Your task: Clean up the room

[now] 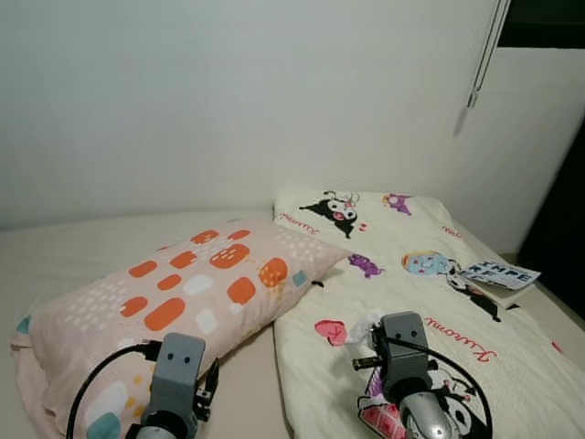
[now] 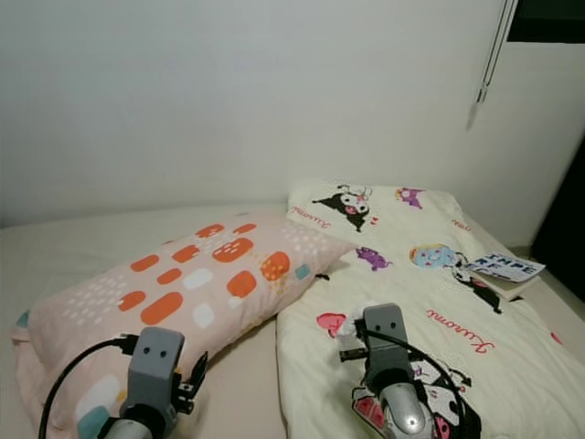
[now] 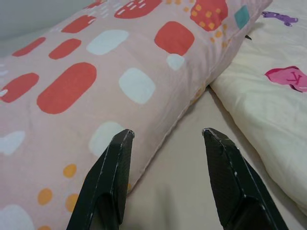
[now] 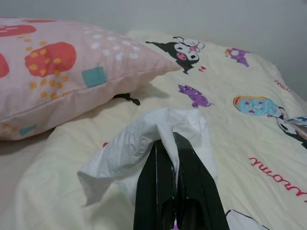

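Right wrist view: tissue (image 4: 144,143) pinched in right gripper (image 4: 169,139).

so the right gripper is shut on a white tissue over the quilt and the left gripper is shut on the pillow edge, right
Not quite. The right gripper is indeed shut on the white tissue over the quilt. The left gripper, though, is open: the left wrist view shows its fingers spread apart beside the pillow edge, gripping nothing.

A home bedroom: bed (image 1: 64,251) with patterned pillow (image 1: 174,293) and cartoon quilt (image 1: 411,274)
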{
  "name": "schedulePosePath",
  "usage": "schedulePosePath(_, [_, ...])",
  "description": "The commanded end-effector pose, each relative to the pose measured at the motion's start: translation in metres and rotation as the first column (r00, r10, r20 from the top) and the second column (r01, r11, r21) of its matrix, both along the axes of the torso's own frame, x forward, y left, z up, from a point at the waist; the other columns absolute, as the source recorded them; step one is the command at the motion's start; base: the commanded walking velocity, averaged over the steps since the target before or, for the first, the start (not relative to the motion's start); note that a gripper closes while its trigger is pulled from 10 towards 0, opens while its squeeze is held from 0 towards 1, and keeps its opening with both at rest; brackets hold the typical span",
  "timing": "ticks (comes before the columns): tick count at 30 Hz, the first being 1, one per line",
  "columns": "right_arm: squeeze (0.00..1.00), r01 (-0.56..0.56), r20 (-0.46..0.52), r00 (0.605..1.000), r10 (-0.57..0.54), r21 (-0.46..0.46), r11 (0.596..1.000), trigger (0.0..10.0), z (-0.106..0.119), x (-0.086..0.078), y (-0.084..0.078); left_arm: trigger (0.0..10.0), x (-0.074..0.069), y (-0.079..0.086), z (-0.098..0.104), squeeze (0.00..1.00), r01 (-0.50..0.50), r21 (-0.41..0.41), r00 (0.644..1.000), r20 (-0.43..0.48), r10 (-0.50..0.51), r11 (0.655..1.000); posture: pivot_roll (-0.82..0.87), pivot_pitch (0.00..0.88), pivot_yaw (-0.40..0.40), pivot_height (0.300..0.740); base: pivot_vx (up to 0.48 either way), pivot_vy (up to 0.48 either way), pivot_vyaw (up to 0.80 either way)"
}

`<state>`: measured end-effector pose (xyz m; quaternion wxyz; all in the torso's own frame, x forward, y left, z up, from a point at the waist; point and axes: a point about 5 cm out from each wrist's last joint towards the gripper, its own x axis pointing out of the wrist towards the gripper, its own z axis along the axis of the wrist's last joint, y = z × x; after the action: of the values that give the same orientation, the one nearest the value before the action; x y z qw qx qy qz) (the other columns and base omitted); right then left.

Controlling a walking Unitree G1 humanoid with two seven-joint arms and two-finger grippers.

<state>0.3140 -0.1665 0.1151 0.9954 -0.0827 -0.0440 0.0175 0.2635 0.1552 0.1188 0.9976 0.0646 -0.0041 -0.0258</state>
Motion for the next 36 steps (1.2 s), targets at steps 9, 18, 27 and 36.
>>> schedulePosePath(9, [0.0,-0.055,-0.033,0.998,0.055,0.015,0.998,10.0,-0.006,-0.008,0.008,10.0,-0.005,0.004,-0.004,0.0,-0.051,-0.011,0.998,0.03,0.051,0.999,-0.05,0.068,-0.015,0.639,0.0,0.0,0.0])
schedulePosePath(18, [0.0,-0.05,-0.063,0.997,0.052,0.025,0.998,10.0,-0.013,-0.011,0.009,10.0,-0.005,0.007,-0.009,0.0,-0.088,-0.009,0.996,0.025,0.088,0.996,-0.05,0.063,-0.014,0.679,0.0,0.0,0.0])
schedulePosePath(27, [0.0,-0.073,-0.08,0.994,0.074,0.023,0.997,10.0,-0.015,-0.013,0.01,10.0,-0.005,0.009,-0.01,0.0,-0.099,-0.011,0.995,0.029,0.1,0.995,-0.05,0.064,-0.018,0.719,0.0,0.0,0.0])
schedulePosePath(36, [0.0,-0.097,-0.09,0.991,0.099,0.029,0.995,10.0,-0.017,-0.014,0.015,10.0,-0.005,0.012,-0.011,0.0,-0.102,-0.006,0.994,0.027,0.103,0.995,-0.05,0.06,-0.019,0.74,0.0,0.0,0.0])
